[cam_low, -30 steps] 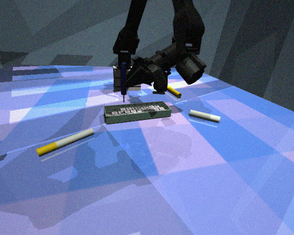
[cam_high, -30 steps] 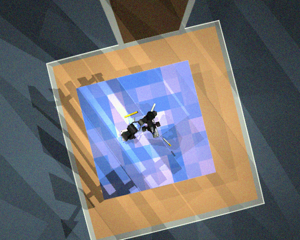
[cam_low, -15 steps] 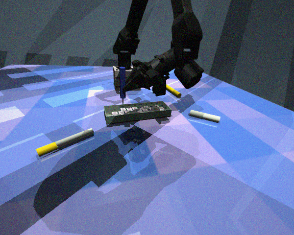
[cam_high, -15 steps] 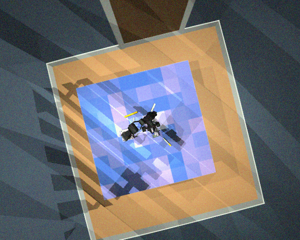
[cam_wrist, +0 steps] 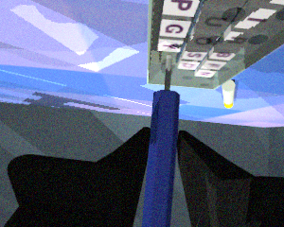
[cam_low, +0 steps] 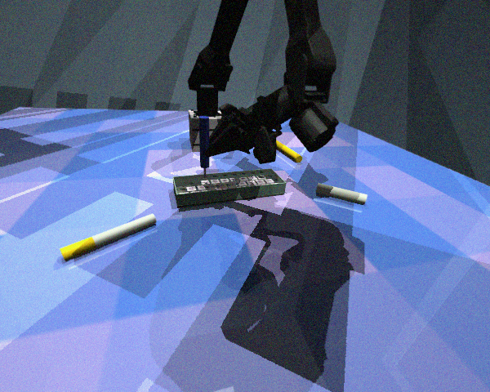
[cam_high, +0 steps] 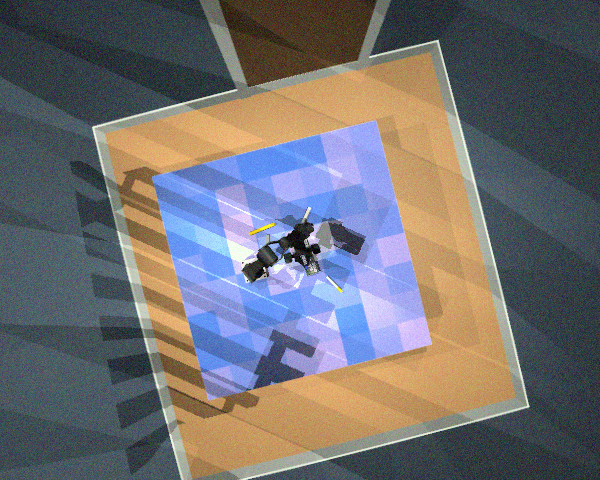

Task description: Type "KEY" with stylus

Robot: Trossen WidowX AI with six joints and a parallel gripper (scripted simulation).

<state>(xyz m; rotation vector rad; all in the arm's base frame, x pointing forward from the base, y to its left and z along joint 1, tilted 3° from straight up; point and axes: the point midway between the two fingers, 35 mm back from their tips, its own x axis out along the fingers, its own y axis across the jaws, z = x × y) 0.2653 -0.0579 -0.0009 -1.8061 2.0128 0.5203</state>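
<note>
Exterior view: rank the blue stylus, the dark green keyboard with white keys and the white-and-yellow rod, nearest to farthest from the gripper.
1. Blue stylus: held upright, tip down.
2. Dark green keyboard: just below.
3. White-and-yellow rod: left foreground.

Slanting shadows (rather jagged ones) stripe the dark grey-blue surroundings (cam_high: pixel 543 217) (cam_low: pixel 122 51) and the orange-brown floor (cam_high: pixel 471 361)

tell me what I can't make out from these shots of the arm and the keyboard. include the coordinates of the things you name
- Stylus (cam_low: pixel 204 141) (cam_wrist: pixel 163 151), top view: hidden by the arm.
- Whether its tip presses a key, wrist view: too blurred.
- Stylus's rear end, wrist view: cut off by the bottom edge.
- Key letters, exterior view: too small.
</note>
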